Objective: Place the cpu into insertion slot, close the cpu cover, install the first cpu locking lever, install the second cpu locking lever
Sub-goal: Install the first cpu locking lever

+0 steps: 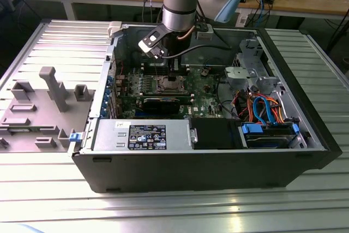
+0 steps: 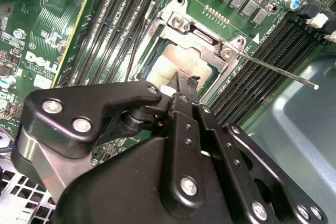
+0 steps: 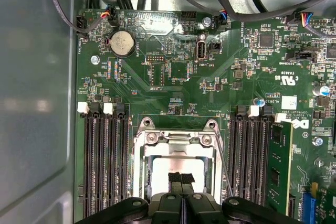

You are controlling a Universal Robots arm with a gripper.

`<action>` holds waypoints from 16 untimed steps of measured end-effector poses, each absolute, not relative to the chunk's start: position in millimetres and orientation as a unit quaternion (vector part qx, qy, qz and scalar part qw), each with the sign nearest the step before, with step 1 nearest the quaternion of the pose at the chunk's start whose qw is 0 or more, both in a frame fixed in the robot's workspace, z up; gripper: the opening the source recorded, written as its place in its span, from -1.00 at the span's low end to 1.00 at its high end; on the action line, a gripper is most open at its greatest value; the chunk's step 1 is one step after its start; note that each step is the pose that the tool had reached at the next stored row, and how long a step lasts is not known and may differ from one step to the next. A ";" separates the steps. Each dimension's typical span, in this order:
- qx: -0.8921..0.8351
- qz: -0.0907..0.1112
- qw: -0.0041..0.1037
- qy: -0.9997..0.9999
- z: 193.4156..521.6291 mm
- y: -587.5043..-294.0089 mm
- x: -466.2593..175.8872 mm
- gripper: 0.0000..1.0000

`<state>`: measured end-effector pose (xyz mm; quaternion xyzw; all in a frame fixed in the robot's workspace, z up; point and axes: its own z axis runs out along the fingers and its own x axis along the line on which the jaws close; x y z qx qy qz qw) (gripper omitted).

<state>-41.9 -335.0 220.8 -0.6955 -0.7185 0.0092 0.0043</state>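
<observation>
My gripper [image 1: 173, 76] reaches down into the open computer case, right over the insertion slot [image 1: 166, 84] on the green board. In both wrist views its black fingertips [image 3: 181, 178] are pressed together with nothing seen between them, at or just above the cpu's [image 3: 156, 174] pale face [image 2: 167, 67]. The silvery cpu cover [image 3: 176, 148] lies as a frame around the chip [image 2: 212, 44]. One thin locking lever [image 2: 278, 72] sticks out free past the socket's corner [image 3: 224, 166]. A second, darker lever [image 2: 137, 51] runs along the opposite side.
Long memory slots [image 3: 105, 161] flank the socket, with one green module [image 3: 275, 166] fitted. A black expansion card [image 1: 161, 103], power supply [image 1: 142, 135] and cabled drive cage [image 1: 262, 110] crowd the case. A grey fixture tray [image 1: 38, 107] sits at the exterior view's left.
</observation>
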 end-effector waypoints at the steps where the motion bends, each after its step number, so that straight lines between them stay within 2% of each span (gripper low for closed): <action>1: -0.695 0.009 0.004 -0.718 220.9 -335.0 -41.9 -0.79; 16: -0.695 0.010 0.004 -0.718 231.9 -335.0 -41.9 -0.79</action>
